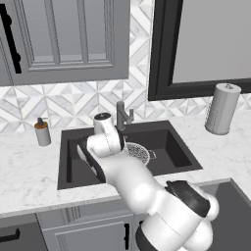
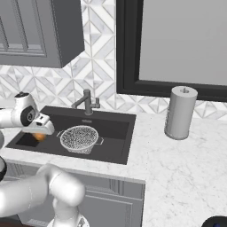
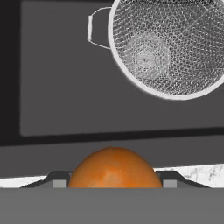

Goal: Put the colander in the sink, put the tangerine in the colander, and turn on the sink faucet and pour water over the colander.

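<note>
Carrying the tangerine (image 3: 114, 168) pinched between the two dark fingers of our end effector (image 3: 114, 181), we hold it above the sink (image 2: 116, 124), over the basin's left side and short of the colander (image 2: 79, 138). The colander sits on the basin floor, right of where we hold the fruit and roughly in front of the sink faucet (image 2: 87, 103), which we judge puts it where water from the spout could reach it; the fruit, in turn, looks held high enough to pass over the colander's rim before release. The colander is a round bowl of fine silvery perforated metal with a thin wire handle on its side, bright against the matte black rectangular basin. The tangerine is small, round and smooth, a glossy orange. The faucet is short and dark grey, an upright post with a stubby spout. White veined marble forms the counter (image 2: 177, 164) around the sink, where a grey cylinder that looks like a paper towel roll (image 2: 180, 113) stands to the right.
</note>
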{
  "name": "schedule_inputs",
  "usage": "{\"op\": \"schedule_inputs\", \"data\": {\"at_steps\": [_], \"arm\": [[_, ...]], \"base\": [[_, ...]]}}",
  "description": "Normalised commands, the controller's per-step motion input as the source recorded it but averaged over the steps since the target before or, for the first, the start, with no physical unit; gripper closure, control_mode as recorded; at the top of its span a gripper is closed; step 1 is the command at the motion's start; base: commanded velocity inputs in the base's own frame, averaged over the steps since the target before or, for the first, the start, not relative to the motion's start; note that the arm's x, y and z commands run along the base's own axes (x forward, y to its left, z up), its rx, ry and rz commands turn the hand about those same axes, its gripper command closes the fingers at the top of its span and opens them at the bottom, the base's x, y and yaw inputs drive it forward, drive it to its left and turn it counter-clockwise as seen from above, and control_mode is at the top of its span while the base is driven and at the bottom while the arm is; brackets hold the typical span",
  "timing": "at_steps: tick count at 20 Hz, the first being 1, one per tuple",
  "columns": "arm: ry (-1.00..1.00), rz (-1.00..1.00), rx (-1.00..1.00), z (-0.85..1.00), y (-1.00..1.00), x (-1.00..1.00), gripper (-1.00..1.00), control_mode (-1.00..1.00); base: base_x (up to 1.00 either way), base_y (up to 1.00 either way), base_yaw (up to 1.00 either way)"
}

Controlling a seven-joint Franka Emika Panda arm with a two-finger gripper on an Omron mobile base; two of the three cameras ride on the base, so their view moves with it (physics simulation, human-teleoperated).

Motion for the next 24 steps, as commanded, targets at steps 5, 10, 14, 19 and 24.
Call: {"op": "schedule_inputs", "data": {"at_steps": [5,10,14,19,24], "arm": [[0.0,-0.09,0.01,0.06,-0.78,0.04,1.0,-1.0],[0.0,-0.06,0.0,-0.01,-0.67,0.03,1.0,-1.0],[0.0,-0.03,0.0,-0.02,-0.47,0.23,1.0,-1.0],[0.0,-0.01,0.0,-0.05,-0.17,0.41,1.0,-1.0],[0.0,-0.01,0.0,-0.28,0.0,0.11,1.0,-1.0]], "base": [[0.0,0.0,0.0],[0.0,0.0,0.0],[0.0,0.0,0.0],[0.0,0.0,0.0],[0.0,0.0,0.0]]}}
